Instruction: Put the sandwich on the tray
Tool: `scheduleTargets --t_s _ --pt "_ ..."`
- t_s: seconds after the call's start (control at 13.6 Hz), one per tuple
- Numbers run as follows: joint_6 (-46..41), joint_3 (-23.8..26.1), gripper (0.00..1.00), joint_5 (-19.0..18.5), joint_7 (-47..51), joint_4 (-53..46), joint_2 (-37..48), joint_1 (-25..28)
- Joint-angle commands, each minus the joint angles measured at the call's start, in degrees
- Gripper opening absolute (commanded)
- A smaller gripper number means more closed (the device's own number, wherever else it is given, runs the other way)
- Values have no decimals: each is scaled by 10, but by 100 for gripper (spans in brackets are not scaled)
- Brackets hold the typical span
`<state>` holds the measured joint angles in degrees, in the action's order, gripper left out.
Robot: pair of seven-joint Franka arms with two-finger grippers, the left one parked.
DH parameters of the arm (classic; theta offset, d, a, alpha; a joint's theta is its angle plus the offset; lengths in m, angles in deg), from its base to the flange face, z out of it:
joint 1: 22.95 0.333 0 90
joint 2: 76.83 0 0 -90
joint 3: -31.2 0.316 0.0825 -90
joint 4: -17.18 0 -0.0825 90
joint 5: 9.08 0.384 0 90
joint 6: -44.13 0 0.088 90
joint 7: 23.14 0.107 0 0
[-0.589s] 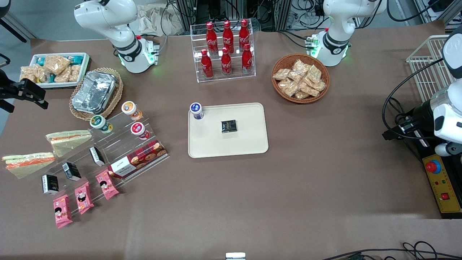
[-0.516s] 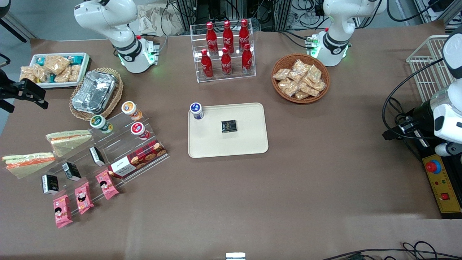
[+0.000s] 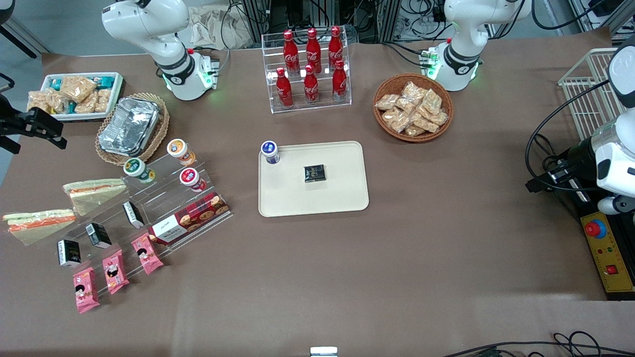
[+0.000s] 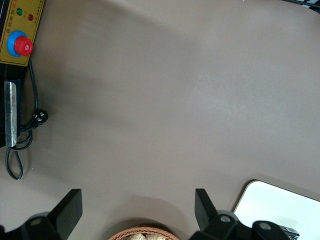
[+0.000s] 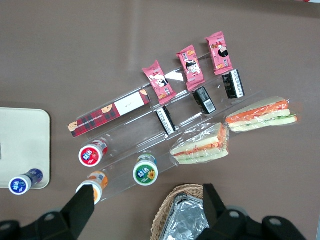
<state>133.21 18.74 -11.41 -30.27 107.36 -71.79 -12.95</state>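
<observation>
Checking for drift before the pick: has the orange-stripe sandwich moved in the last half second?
No. The sandwich lies in the same spot beside the acrylic rack, off the tray. The gripper hangs open near the snack tray.

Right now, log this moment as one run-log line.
gripper: open, high above foil container | sandwich: on table, untouched | tray: holds cup, dark packet | phase: approach

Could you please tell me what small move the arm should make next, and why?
Probably carry the open claw nearer the front camera until above the clear-wrapped triangular sandwich with the bright-orange stripe, which lies untouched, off the cream rectangular tray.
</observation>
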Motion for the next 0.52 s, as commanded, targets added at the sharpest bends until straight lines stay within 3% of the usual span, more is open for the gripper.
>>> scheduleTargets --t_s 0.0,0.44 --pt "-10 -1 97 -7 4 -2 5 -1" --pt "-25 -1 97 -7 8 -2 5 -1"
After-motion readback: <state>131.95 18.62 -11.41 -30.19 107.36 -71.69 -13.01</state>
